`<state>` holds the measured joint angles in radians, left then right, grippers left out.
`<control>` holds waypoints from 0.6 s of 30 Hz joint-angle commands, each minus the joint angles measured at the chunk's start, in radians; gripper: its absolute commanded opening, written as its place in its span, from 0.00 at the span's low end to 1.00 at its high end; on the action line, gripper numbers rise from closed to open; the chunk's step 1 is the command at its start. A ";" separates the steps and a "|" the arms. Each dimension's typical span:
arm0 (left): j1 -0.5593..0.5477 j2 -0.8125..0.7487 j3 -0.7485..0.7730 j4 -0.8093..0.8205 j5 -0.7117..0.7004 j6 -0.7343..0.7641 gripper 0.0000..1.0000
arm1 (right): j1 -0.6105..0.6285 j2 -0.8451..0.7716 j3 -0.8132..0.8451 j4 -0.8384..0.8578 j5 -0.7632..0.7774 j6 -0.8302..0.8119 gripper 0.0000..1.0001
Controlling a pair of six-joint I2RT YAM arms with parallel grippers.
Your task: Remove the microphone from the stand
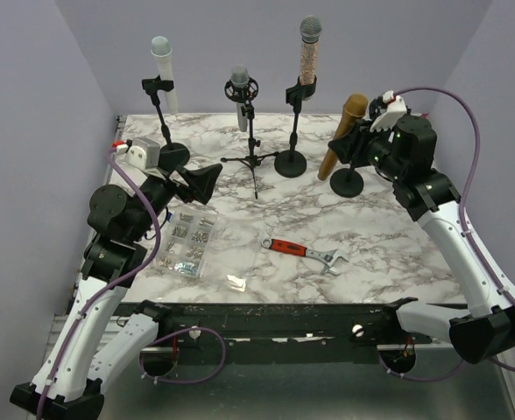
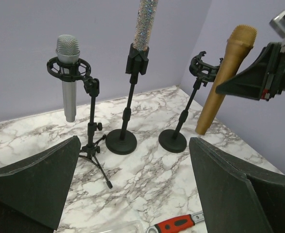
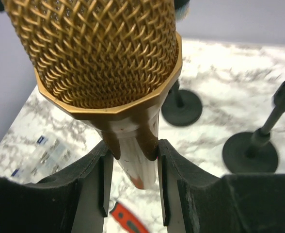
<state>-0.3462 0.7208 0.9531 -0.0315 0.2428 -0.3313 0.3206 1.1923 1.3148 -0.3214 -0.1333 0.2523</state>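
The gold microphone [image 1: 345, 129] hangs tilted, out of its clip, just left of its black round-base stand [image 1: 348, 182]. My right gripper [image 1: 352, 144] is shut on the microphone's body below the mesh head [image 3: 99, 53], with both pads [image 3: 105, 179] pressed on it. In the left wrist view the gold microphone [image 2: 225, 77] leans beside the empty clip [image 2: 203, 67], held by the right gripper [image 2: 239, 86]. My left gripper [image 1: 201, 184] is open and empty above the table's left side, its fingers [image 2: 36, 179] spread wide.
A silver microphone [image 1: 240, 87] sits on a tripod stand, a glittery one [image 1: 309, 52] on a round-base stand, a white one [image 1: 163, 70] at back left. A red-handled wrench [image 1: 301, 251] and a clear parts box [image 1: 187, 243] lie near the front.
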 commanded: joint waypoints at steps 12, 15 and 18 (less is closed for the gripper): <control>-0.039 0.026 0.008 -0.004 0.013 -0.009 0.98 | -0.001 -0.159 -0.404 -0.249 0.356 0.352 0.01; -0.044 0.035 0.016 -0.014 0.010 -0.008 0.98 | -0.027 -0.155 -0.459 -0.305 0.426 0.476 0.01; -0.049 0.036 0.018 -0.019 0.006 -0.005 0.99 | -0.146 -0.119 -0.485 -0.334 0.378 0.537 0.01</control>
<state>-0.3855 0.7532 0.9531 -0.0410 0.2443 -0.3386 0.2882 1.0424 0.8688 -0.5716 0.1703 0.6373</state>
